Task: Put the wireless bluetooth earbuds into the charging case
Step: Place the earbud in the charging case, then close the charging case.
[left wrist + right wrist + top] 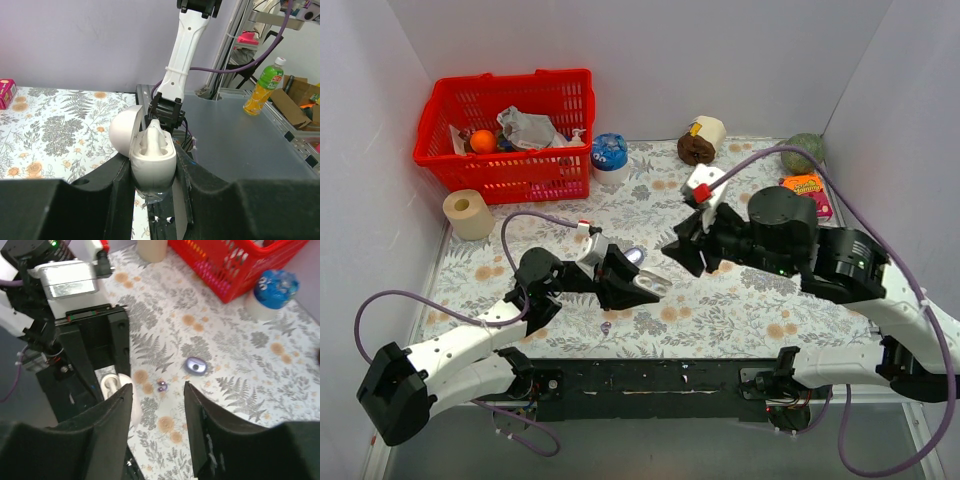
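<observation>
My left gripper (642, 283) is shut on the charging case (657, 286), a glossy white oval held above the table. In the left wrist view the case (152, 157) sits between the fingers (100, 192) with its lid (121, 131) flipped open and both sockets empty. One tiny whitish-purple earbud (606, 326) lies on the floral cloth near the front edge. It also shows in the right wrist view (161, 386), between the open fingers of my right gripper (157, 390). My right gripper (678, 250) hovers empty, right of the case. I see no second earbud.
A round silver-blue disc (195, 366) lies beyond the earbud, next to the left gripper (635, 255). At the back stand a red basket (505, 175), a paper roll (468, 213), a blue-lidded tub (610, 155), a brown roll (703, 140), a green ball (805, 152) and an orange box (808, 192).
</observation>
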{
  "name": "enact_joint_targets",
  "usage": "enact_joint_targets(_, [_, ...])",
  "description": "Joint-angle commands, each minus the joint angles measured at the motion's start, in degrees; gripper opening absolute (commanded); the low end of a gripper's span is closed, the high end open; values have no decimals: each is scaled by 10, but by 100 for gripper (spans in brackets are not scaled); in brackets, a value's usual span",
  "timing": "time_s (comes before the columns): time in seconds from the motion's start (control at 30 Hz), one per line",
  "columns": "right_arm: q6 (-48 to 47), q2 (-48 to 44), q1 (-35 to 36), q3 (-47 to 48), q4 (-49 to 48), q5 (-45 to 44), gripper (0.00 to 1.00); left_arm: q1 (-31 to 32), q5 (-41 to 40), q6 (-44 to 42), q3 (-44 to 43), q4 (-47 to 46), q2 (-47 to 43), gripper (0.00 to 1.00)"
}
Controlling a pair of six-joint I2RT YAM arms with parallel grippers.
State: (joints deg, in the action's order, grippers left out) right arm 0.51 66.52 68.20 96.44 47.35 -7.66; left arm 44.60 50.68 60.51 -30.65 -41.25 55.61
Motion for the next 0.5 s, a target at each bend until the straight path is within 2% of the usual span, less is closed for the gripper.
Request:
enact_joint_targets(0.0, [26, -43, -4, -40, -52, -102, 46, 1, 5, 0, 5, -15, -21, 0])
enact_joint_targets(0.07, [34, -38, -6, -59, -41, -133, 31, 1, 0, 2, 6, -16, -23, 0])
enact_joint_targets(0.1, [37, -31, -6, -66, -34, -136, 14, 1, -3, 2, 6, -18, -24, 0])
enact_joint_targets(0.17, [47, -25, -6, -89, -34, -127, 3, 1, -11, 2, 8, -20, -26, 0])
enact_joint_targets(0.47, [49, -15, -6, -121, -75, -36, 1, 2, -39, -10, 6, -15, -31, 0])
